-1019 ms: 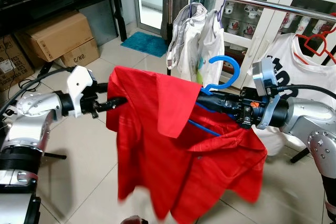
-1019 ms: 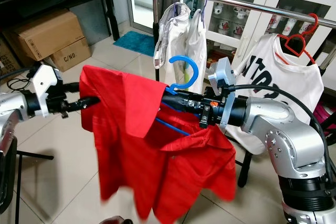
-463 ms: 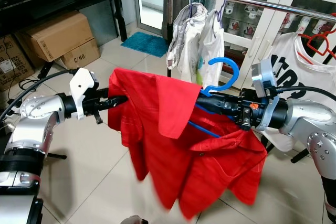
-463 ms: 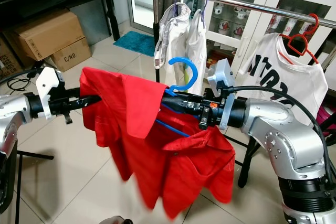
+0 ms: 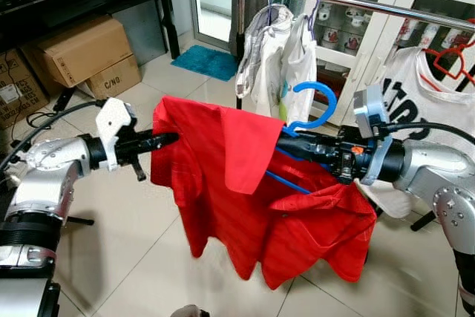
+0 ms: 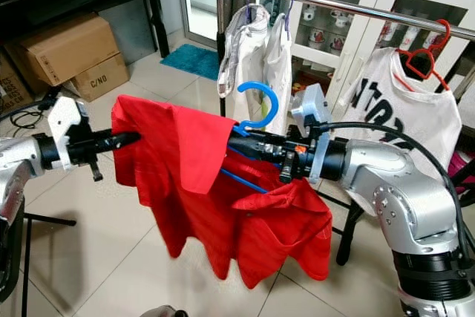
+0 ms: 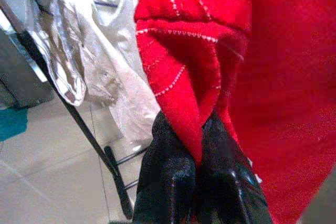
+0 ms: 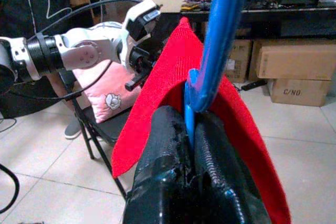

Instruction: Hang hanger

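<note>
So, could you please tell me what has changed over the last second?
The red shirt's hanging hem has swung up and toward the robot's right. Left gripper has closed on its edge, right gripper stays on the blue hanger. The clothes rail is unchanged.

Both silver arms are held out in front of the body at about chest height, forearms turned inward toward each other. The left claw [image 5: 167, 138] is extended horizontally toward the right, its two black fingers [image 7: 173, 177] pressed together on a pinched fold of red shirt [image 5: 245, 206]. The right claw [image 6: 239, 141] is extended toward the left, fingers clamped on the blue hanger [image 8: 210, 77].
</note>
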